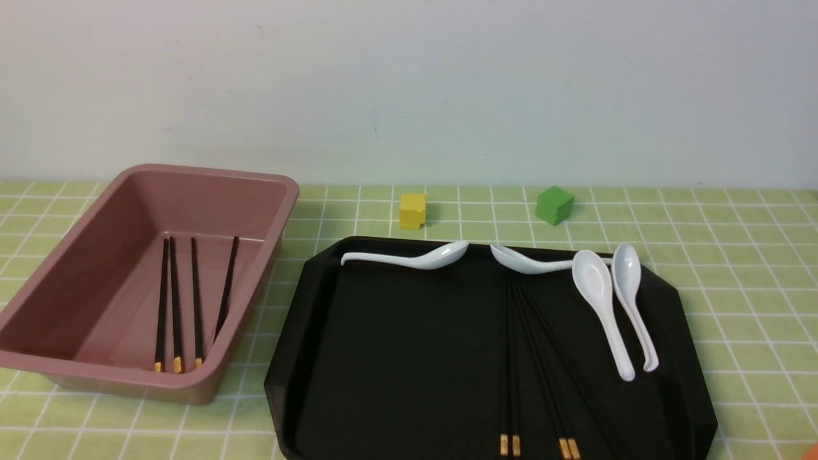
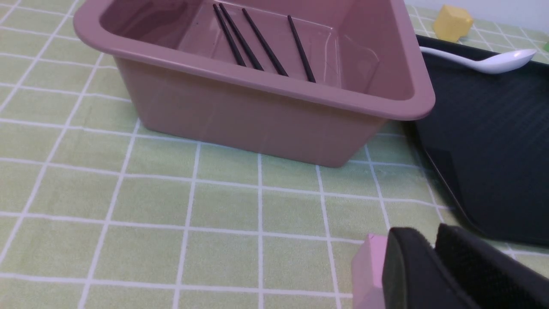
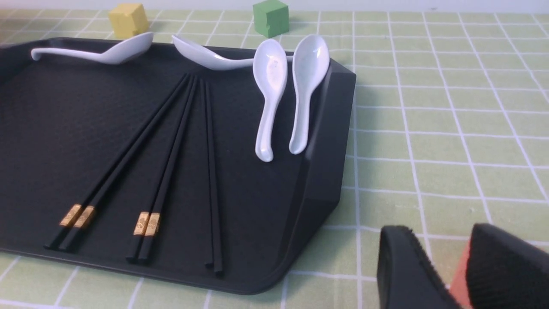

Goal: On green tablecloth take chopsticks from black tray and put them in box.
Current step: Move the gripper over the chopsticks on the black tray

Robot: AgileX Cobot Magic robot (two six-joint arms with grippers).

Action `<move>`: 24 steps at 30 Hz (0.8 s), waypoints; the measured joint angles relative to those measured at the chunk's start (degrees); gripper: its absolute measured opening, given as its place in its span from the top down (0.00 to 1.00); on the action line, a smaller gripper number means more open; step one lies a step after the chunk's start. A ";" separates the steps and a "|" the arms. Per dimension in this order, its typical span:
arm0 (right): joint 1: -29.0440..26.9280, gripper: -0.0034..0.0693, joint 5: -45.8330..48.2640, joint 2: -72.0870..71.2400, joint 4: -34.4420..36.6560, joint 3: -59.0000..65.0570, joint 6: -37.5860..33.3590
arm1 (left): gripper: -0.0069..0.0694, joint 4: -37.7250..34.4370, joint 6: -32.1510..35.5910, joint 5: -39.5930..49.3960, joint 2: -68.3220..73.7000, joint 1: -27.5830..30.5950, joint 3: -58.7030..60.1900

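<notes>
Closest in were the two claws, both low over the green tablecloth [image 3: 450, 128]. The right gripper [image 3: 444, 240] hung just outside the near right corner of the black tray [image 3: 330, 141], its pads apart with nothing between them. The left gripper [image 2: 431, 240] sat in front of the box [image 2: 240, 120], pads slightly apart and empty. Just beyond the right claw, on the tray's right half, lay the chopsticks [image 3: 169, 167]: six sticks in three pairs, fanned out. Two pairs showed gold bands at their near ends by the tray's front rim, and all the tips converged at the far end under a spoon. Their long axis ran near to far, almost straight away from the robot, and they lay to the left of the right claw, inside the tray's raised rim. By my judgement the right arm was much the nearer one, since the left claw was well apart from them. Farther back, four white spoons [image 3: 270, 86] rested along the tray's far edge. Left of the tray, four more chopsticks [image 1: 196, 300] lay lengthwise in the box. Past these stood a yellow cube [image 1: 412, 211] and a green cube [image 1: 553, 205].
</notes>
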 joint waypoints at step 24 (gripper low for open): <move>0.00 0.62 -7.62 0.00 19.25 0.36 13.13 | 0.74 0.00 0.00 0.00 0.00 0.00 0.00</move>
